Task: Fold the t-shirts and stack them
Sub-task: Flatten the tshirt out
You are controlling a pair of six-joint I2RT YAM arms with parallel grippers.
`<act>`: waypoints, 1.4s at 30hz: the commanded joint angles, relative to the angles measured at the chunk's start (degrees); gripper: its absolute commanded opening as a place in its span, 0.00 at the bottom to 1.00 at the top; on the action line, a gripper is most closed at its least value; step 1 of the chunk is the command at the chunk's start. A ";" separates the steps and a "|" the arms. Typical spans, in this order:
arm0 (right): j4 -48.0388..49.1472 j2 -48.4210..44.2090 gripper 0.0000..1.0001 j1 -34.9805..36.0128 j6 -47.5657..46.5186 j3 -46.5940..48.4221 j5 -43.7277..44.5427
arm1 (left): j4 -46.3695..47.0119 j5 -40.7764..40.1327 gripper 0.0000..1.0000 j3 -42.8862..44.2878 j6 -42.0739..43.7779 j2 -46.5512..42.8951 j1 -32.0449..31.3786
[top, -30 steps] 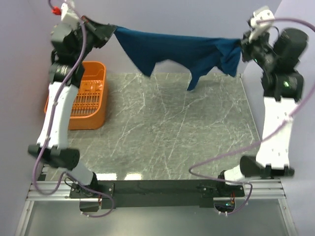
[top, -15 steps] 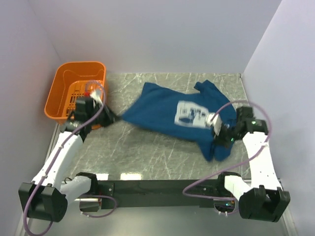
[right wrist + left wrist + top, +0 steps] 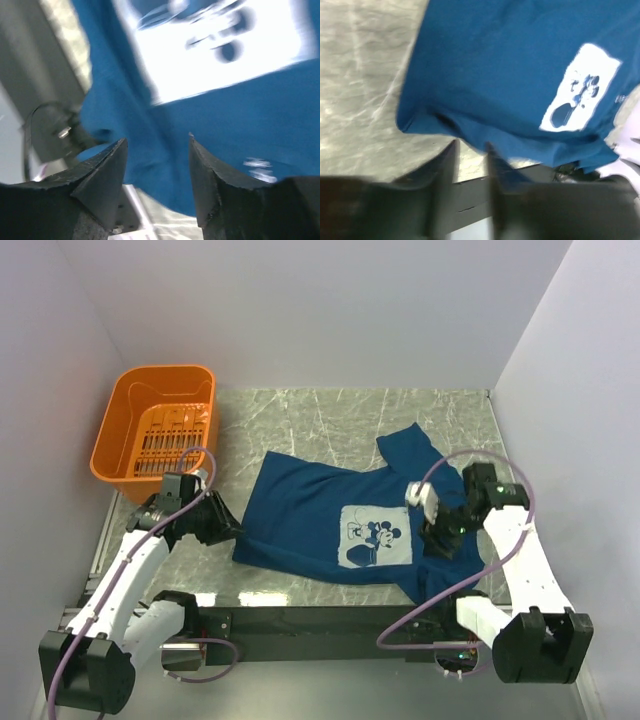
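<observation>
The dark blue t-shirt (image 3: pixel 300 510) lies spread on the marble table (image 3: pixel 330 420) with its white cartoon-mouse print (image 3: pixel 378 537) facing up. My left gripper (image 3: pixel 232 530) sits low at the shirt's left edge. In the left wrist view its blurred fingers (image 3: pixel 492 167) stand slightly apart, with the shirt's hem (image 3: pixel 470 132) just past the tips and bare table in the gap. My right gripper (image 3: pixel 440 540) hovers over the shirt's right side. Seen from the right wrist, that gripper (image 3: pixel 156 150) is wide open above the blue cloth (image 3: pixel 240 130), holding nothing.
An orange plastic basket (image 3: pixel 113 445) stands at the table's back left corner. Pale walls close in on the left, back and right. The black rail with the arm bases (image 3: pixel 330 622) runs along the near edge, close to the shirt's lower hem.
A second ago the shirt hung stretched in the air between both shut grippers. Both arms have swung it down onto the table, and both grippers have opened and let go.
</observation>
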 commanded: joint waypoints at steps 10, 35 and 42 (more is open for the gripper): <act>30.94 22.20 0.59 -1.45 42.65 22.05 8.00 | 14.12 0.75 0.82 12.82 9.07 0.15 0.21; 26.92 77.26 0.60 -2.24 59.37 78.56 23.66 | 11.28 -13.91 0.73 58.26 15.67 65.91 -6.12; 26.74 80.70 0.60 -2.15 57.26 80.07 23.49 | 9.88 -14.25 0.73 62.22 16.19 71.89 -6.38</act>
